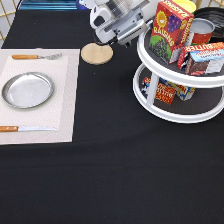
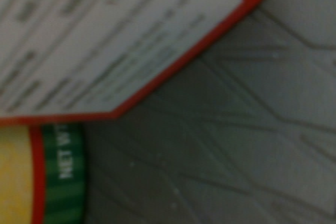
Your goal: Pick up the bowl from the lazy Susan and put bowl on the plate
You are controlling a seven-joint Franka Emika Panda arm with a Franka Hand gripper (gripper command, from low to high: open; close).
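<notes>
The round shiny silver metal plate (image 1: 28, 90) lies empty at nine o'clock. The large white two-tier lazy Susan (image 1: 172, 116) is crowded at two o'clock, leaving little room. Its glossy black bowl (image 1: 212, 16), judged rigid, slippery, best taken by the rim, sits behind a can. The gripper (image 1: 131, 31) is shown beside the upper tier; its opening cannot be told.

The gripper (image 1: 134, 26) sat at the far side, just left of the raisin box (image 1: 170, 30), and the spread of its fingers could not be told. The bowl (image 1: 210, 15) showed only as a dark sliver cut off at the far right. The lazy Susan (image 1: 165, 107) ran past the right edge.
</notes>
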